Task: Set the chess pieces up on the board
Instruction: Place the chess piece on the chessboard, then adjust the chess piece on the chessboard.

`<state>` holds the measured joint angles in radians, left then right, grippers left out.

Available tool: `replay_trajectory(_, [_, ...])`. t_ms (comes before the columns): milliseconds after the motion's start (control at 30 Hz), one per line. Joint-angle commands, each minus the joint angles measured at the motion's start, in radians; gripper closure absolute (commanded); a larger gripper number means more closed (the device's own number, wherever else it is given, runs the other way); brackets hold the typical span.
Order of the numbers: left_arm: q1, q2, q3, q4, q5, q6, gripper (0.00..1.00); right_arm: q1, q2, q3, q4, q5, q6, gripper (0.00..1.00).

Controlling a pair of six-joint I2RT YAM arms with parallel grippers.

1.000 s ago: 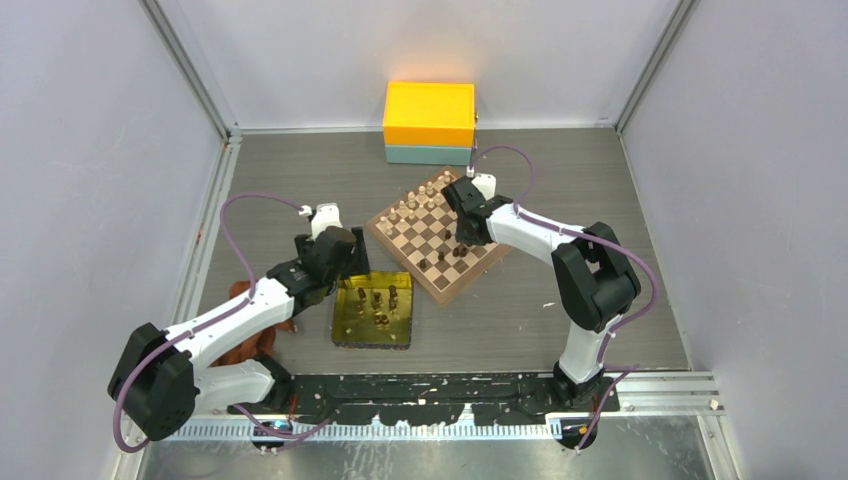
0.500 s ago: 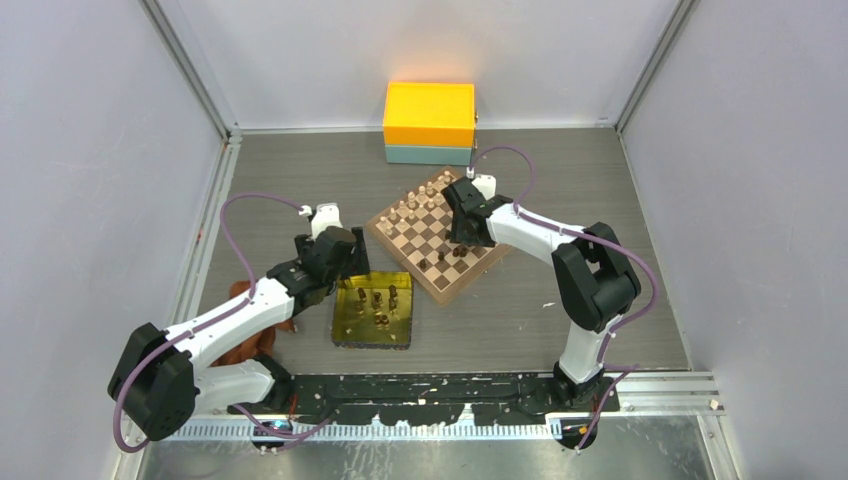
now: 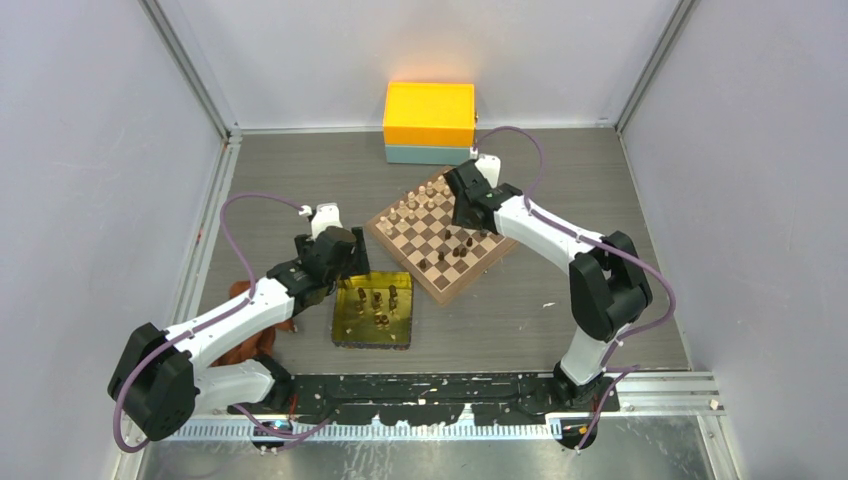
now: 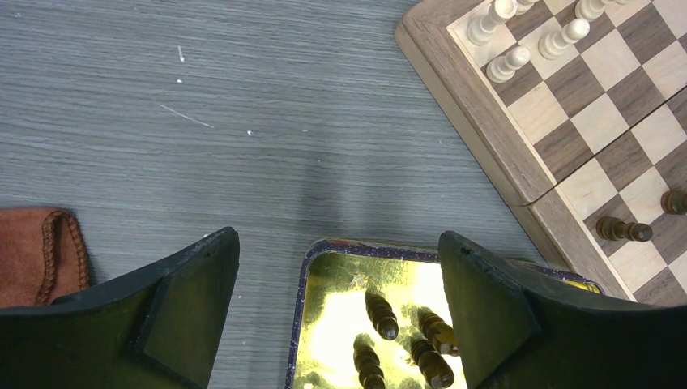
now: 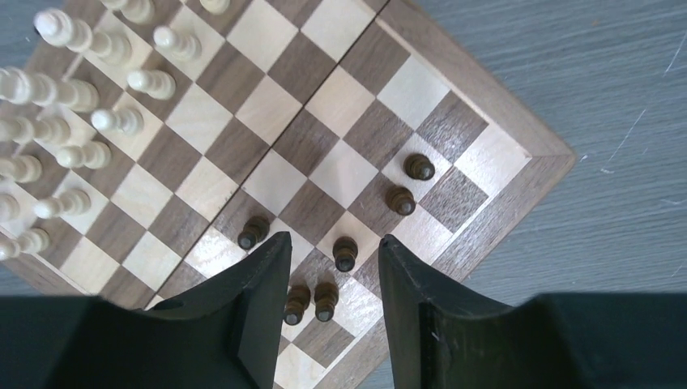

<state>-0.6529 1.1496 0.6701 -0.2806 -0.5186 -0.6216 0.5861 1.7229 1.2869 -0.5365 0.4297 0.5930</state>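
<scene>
Six dark chess pieces [image 5: 400,200] are seen standing on the board [image 5: 474,83], all in the lower centre of the right wrist frame. Two are set near each other at centre right, one at centre bottom, one further left, and a pair close together at the very bottom. No tidy rank is formed yet. More are left in the gold tray [image 4: 296,340] at bottom centre of the left wrist frame. Four are counted there, packed close. Pale chessmen [image 5: 65,89] are ranked along the board's upper left.

The right jaws are held apart by a narrow gap w/ nothing clamped. They are poised above the board, and three dark pieces show on their squares in the gap below. The left jaws are spread wide & empty above the tray's far rim. The board's corner lies at upper right of that frame and a brown pouch [image 4: 32,251] at far left on the grey worktop [image 4: 243,121].

The dark side is judged less than half set. The next fetch is prob. best made by the left jaws. An outer piece should be chosen, the jaws lined up so neighbours aren't clipped, and the piece lifted straight up. It should be set at a square's centre, esp. near the crowded pair, where a knock-over is the likely fault.
</scene>
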Motion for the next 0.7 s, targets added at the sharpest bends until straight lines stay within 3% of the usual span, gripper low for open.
replay_trajectory(0, [-0.004, -0.005, 0.019, 0.041, -0.010, -0.006, 0.07, -0.011, -0.038, 0.065, -0.018, 0.076, -0.015, 0.52])
replay_trajectory(667, [-0.003, 0.015, 0.010, 0.050, -0.015, -0.003, 0.07, -0.102, 0.042, 0.014, 0.033, 0.019, 0.003, 0.58])
